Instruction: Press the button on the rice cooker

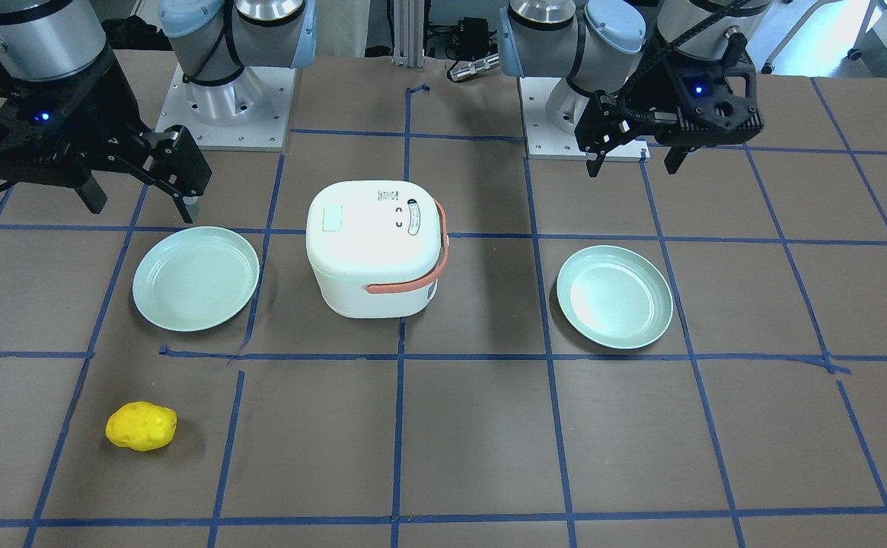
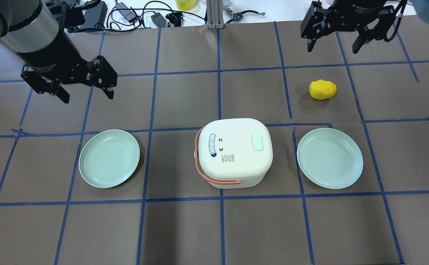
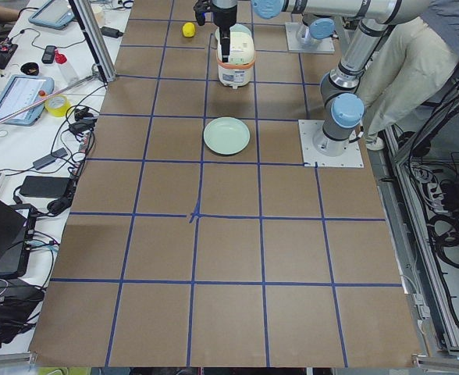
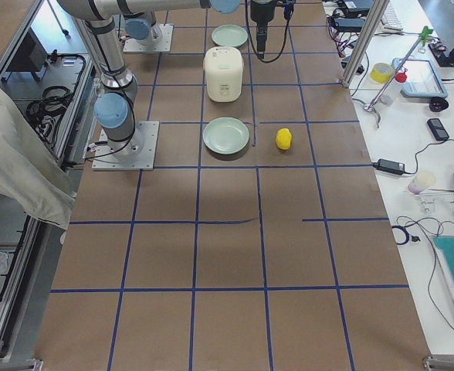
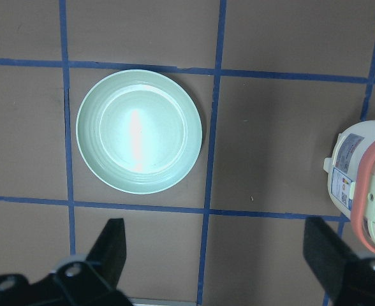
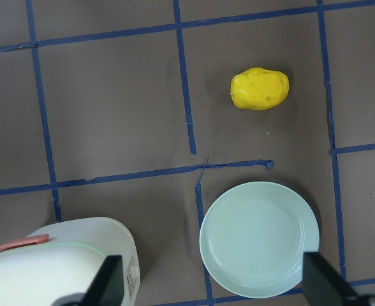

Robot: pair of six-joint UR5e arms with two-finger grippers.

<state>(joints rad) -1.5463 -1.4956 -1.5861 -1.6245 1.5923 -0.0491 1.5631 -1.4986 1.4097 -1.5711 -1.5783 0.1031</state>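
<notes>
White plastic rice cooker (image 2: 234, 152) stands upright, its pale green square lid button (image 2: 257, 142) untouched. Left gripper (image 2: 87, 94) and right gripper (image 2: 334, 46) hover well apart from the cooker, one either side, fingers spread. I judge an off-centre press could slip and shove it.

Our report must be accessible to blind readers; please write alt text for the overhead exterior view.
A white rice cooker with a pale green button on its lid stands mid-table between a left plate and a right plate, both green and empty. The left gripper and right gripper hover open over the far side; a yellow potato lies beyond the right plate.
</notes>
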